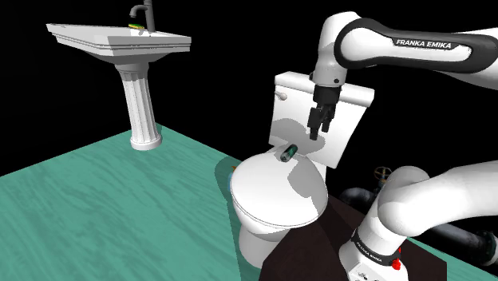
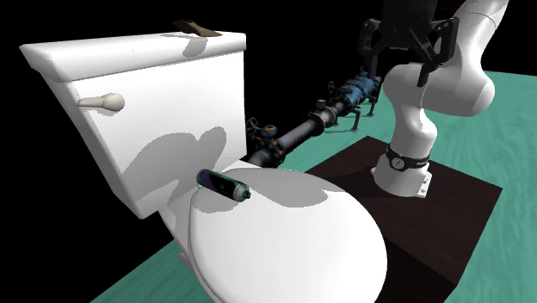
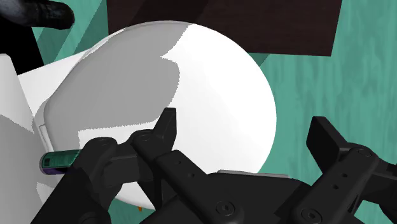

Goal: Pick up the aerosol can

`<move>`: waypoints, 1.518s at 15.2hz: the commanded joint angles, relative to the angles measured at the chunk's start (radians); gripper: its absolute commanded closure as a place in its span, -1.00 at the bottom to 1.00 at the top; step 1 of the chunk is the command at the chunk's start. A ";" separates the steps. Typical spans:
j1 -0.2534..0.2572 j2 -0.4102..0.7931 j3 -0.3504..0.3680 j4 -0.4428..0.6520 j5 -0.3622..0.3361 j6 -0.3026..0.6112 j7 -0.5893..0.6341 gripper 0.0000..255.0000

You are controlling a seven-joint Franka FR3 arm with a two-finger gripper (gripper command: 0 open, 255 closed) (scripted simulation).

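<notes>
Shoulder view: one toilet [image 1: 275,191], lid shut. One dark aerosol can [image 1: 289,152] lies on its side at the lid's rear edge, just in front of the tank [image 1: 291,84]. The lid's front and side edges are bare. One arm bends over from the stand [image 1: 319,247]. Its gripper [image 1: 322,121] hangs higher than the can, off to one side of it, fingers pointing down. One pedestal sink [image 1: 120,40] stands well apart on the teal floor [image 1: 120,207].

Second exterior view: the can lies near the tank wall with open air above it. The fingers are spread wide with nothing between them. A pipe run [image 2: 297,136] passes behind the toilet.

Wrist view: two fingers apart and empty, with the lid below them. The can lies off to one side, partly hidden by the gripper body.
</notes>
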 commanded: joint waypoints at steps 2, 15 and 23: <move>-0.010 0.033 0.002 0.001 -0.001 0.028 0.020 -1.00; -0.135 0.493 -0.015 0.118 -0.035 0.324 0.269 -1.00; -0.198 0.769 -0.062 0.263 -0.052 0.429 0.406 -1.00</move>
